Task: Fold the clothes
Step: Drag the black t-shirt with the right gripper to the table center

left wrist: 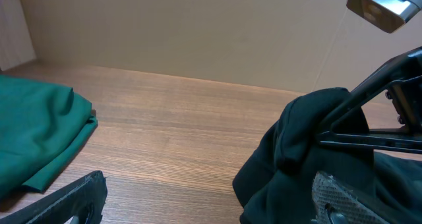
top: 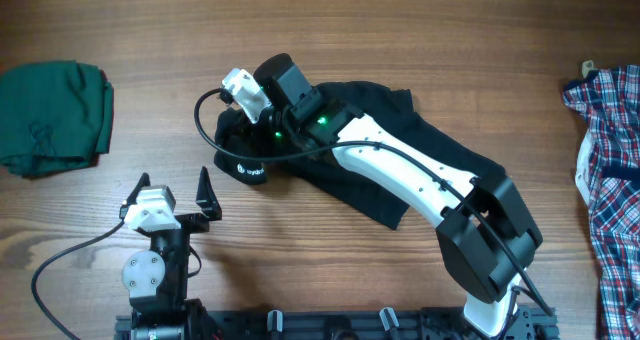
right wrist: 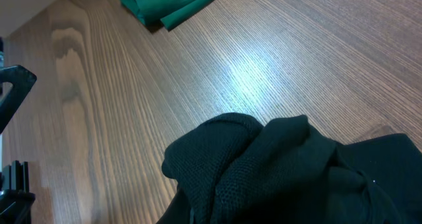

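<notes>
The clothes, a black shirt, lie crumpled across the table's middle, with small white lettering at the left end. My right gripper reaches over that end and is shut on a bunch of the black fabric. This bunch fills the bottom of the right wrist view and hides the fingers. My left gripper stands open near the front edge, a little left of the shirt. In the left wrist view the left gripper holds nothing, and the shirt rises just by its right fingertip.
A folded dark green garment lies at the far left, also in the left wrist view as green cloth. A red-white-blue plaid shirt hangs over the right edge. The right arm spans the black shirt.
</notes>
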Robot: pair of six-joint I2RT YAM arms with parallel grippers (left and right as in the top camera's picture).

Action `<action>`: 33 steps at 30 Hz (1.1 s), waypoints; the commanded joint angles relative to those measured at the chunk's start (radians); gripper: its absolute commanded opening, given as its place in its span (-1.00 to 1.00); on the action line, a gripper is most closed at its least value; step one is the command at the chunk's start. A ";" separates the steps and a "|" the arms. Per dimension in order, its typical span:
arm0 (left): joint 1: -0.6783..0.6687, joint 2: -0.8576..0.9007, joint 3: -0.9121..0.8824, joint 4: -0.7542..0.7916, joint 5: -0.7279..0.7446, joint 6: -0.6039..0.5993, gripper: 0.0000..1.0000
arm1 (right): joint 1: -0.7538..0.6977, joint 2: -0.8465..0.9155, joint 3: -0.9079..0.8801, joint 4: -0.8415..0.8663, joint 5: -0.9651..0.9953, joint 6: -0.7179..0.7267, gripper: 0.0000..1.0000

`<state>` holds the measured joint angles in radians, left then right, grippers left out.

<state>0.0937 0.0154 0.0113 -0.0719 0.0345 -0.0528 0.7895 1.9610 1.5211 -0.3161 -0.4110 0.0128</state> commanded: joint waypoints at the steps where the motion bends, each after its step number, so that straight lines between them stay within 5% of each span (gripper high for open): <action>1: 0.008 -0.006 -0.006 -0.004 -0.003 0.019 0.99 | -0.002 -0.003 0.026 0.010 0.025 -0.013 -0.90; 12: 0.008 -0.006 -0.006 -0.004 -0.003 0.019 0.99 | -0.037 -0.003 0.026 0.031 0.031 -0.012 -0.89; 17: 0.008 -0.006 -0.006 -0.004 -0.003 0.019 1.00 | -0.037 -0.003 0.026 0.032 0.031 -0.013 -0.73; 33: 0.008 -0.006 -0.006 -0.004 -0.002 0.019 1.00 | -0.037 -0.003 0.026 0.028 0.031 -0.013 -0.92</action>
<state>0.0937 0.0154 0.0113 -0.0719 0.0345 -0.0528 0.7498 1.9610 1.5211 -0.2939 -0.3840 0.0055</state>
